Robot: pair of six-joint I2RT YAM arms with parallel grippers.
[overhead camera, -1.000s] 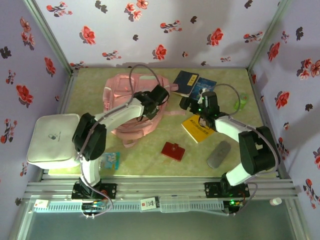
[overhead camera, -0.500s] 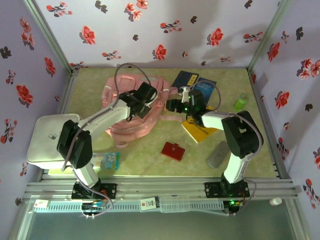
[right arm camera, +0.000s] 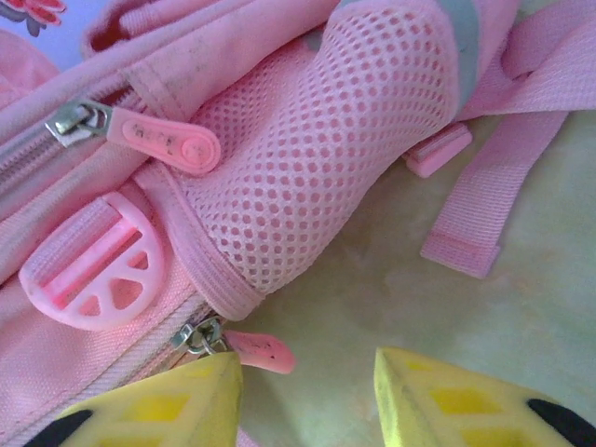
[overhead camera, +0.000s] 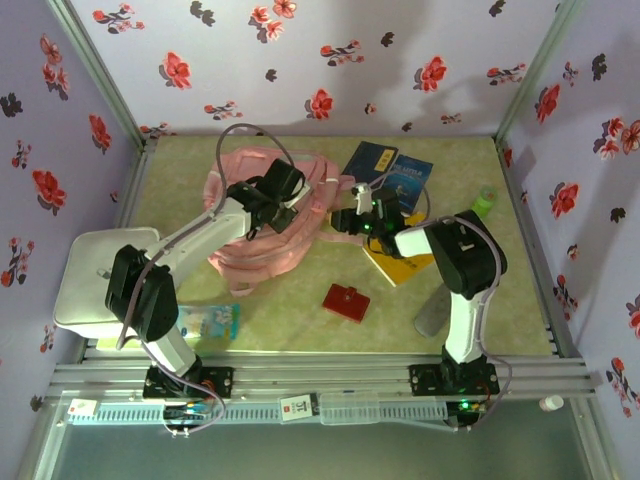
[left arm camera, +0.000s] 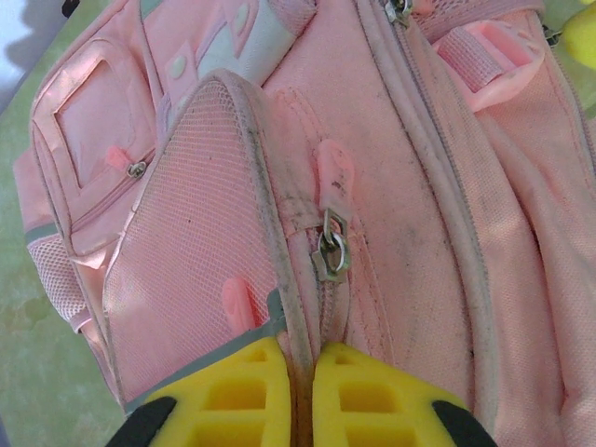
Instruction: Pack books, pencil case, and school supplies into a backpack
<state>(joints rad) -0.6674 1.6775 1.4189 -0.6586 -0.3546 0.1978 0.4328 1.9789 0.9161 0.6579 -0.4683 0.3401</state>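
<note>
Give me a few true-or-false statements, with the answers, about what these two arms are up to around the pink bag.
1. The left gripper is pinched shut on the fabric of the backpack. True.
2. The red square piece is inside the backpack. False: it lies on the table, apart from the bag.
3. The right gripper has its fingers apart, next to a pink zip pull. True.
4. All three books are packed. False: the navy book, the blue book and the yellow book lie outside the backpack.
</note>
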